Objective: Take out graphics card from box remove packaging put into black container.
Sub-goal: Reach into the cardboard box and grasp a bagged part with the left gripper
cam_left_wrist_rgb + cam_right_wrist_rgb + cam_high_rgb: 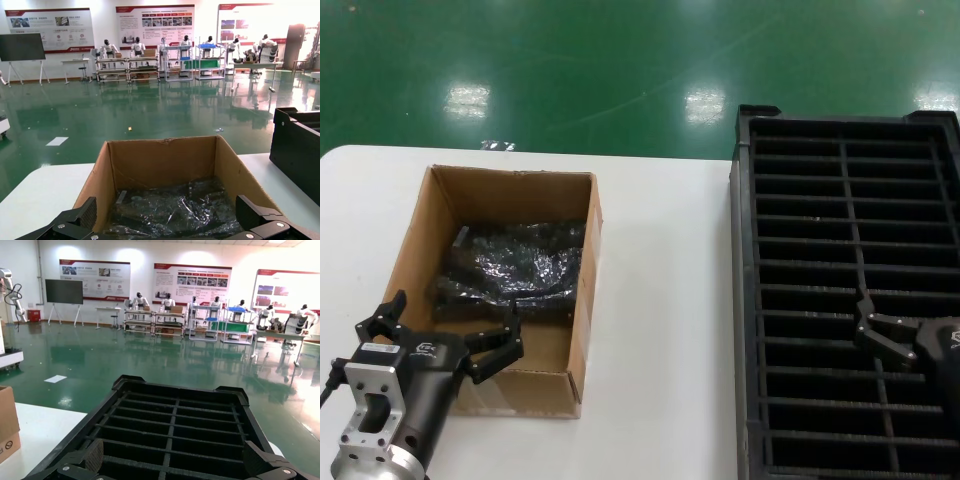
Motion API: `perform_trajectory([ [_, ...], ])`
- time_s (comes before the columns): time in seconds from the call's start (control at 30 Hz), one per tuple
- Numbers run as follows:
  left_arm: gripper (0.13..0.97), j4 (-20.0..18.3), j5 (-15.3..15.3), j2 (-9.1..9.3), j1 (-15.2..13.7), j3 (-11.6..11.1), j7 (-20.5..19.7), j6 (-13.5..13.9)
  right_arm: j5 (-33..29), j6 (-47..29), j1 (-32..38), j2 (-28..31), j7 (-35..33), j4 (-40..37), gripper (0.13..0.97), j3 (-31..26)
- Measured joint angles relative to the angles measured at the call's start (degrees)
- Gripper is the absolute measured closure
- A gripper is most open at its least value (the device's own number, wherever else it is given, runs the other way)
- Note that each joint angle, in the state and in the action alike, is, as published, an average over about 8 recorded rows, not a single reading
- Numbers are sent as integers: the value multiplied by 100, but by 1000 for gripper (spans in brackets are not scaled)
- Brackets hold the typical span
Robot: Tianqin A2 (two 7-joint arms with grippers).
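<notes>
A white table (660,300) is standing on a glossy green floor (620,70). Beyond the table, shelving racks (150,67) are lining the far wall, with printed posters (155,22) hanging above them.

The box (582,330) is matt brown corrugated cardboard. Inside it lies glossy, crinkled dark plastic packaging (525,262). The black container (748,300) is ribbed, dull plastic. The counter (660,330) looks smooth, matt white. The left tool (448,335) has matt black fingers and a bare metal mount.
</notes>
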Motion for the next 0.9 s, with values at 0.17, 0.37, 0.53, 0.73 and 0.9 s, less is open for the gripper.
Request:
perform_trajectory([
  [0.17,132,0,0,0,0,0,0,0,0,0,0,0,0,0,129,0],
  [0.37,132,-8,25,-10,-7,-25,41,41,0,0,0,0,0,0,129,0],
  [0.53,132,-31,169,-163,-95,-103,328,273,0,0,0,0,0,0,129,0],
  [0.73,132,-11,668,-864,-509,43,577,758,0,0,0,0,0,0,129,0],
  [0.9,132,256,1343,-1622,-1146,414,459,1399,0,0,0,0,0,0,129,0],
])
